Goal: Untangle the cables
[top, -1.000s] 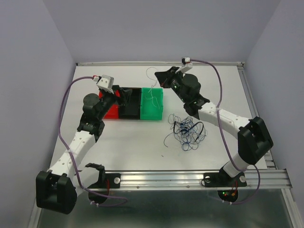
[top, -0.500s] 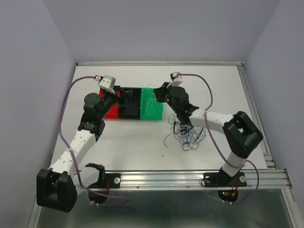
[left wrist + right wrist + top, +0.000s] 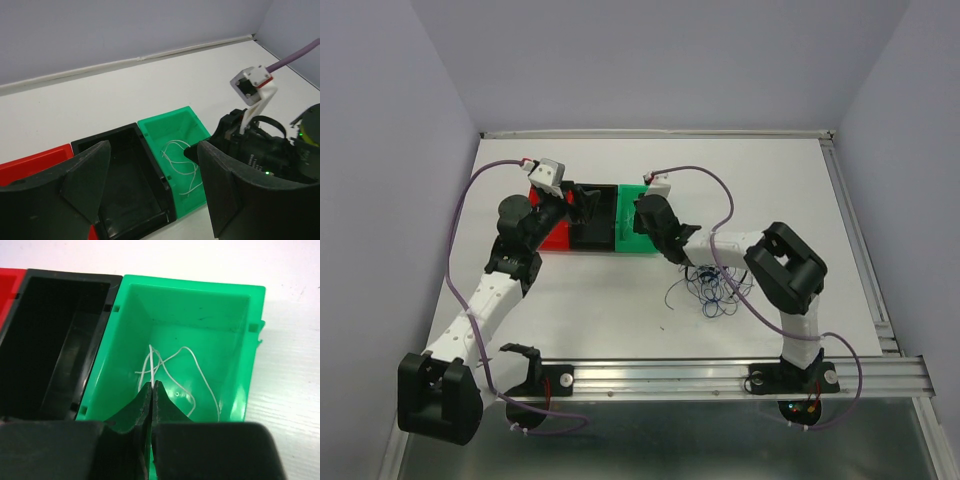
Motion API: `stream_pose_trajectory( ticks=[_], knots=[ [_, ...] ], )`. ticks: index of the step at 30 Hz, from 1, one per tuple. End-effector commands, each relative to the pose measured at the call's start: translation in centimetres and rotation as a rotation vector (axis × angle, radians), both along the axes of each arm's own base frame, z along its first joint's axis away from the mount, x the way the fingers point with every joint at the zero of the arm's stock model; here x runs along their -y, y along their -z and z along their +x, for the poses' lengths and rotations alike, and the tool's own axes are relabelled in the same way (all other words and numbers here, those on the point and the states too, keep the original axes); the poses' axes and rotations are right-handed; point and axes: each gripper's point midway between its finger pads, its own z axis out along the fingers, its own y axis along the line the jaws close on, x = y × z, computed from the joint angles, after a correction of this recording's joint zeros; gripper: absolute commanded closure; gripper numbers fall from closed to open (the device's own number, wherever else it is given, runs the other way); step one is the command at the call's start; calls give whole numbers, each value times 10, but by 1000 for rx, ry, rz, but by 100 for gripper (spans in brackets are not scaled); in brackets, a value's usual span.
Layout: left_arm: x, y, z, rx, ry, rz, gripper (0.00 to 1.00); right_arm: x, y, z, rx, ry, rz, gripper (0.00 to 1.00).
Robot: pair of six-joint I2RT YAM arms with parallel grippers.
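A white surface (image 3: 770, 180) carries everything, with the two arms mounted at its near edge. The left arm (image 3: 485, 300) reaches up toward the far left. The right arm (image 3: 785, 270) folds back at the elbow and stretches leftward across the middle.

Three open bins stand side by side in a row, touching: a red bin (image 3: 552, 238) on the left, a black bin (image 3: 592, 230) in the middle and a green bin (image 3: 625, 238) on the right.

The left hand (image 3: 152, 165) hangs above the black bin with its fingers spread wide and nothing between them. The right hand (image 3: 151, 387) is low over the middle of the green bin, its two fingers pressed tight together.

Just to the right of the green bin, near the right arm's forearm, the tangled cables (image 3: 715, 285) lie on the surface as a loose knot of dark blue and black loops.

Apart from that knot, a white cable (image 3: 186, 348) lies curled on the floor of the green bin. Its strands run up into the closed fingertips of the right hand, which looks to be pinching it.
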Motion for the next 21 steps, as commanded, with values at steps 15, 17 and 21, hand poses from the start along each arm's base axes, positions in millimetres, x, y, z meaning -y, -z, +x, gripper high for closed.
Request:
stream_pose_trajectory(
  ticks=[15,17,21],
  knots=[
    [6,-20,0,85,44,15,19,14,-77,1,67,63,-10,46],
    [8,-20,-2,87,54,18,18,18,-89,-9,60,41,3,39],
    [19,-18,-8,95,123,36,16,30,-101,-31,25,11,25,39]
  ],
)
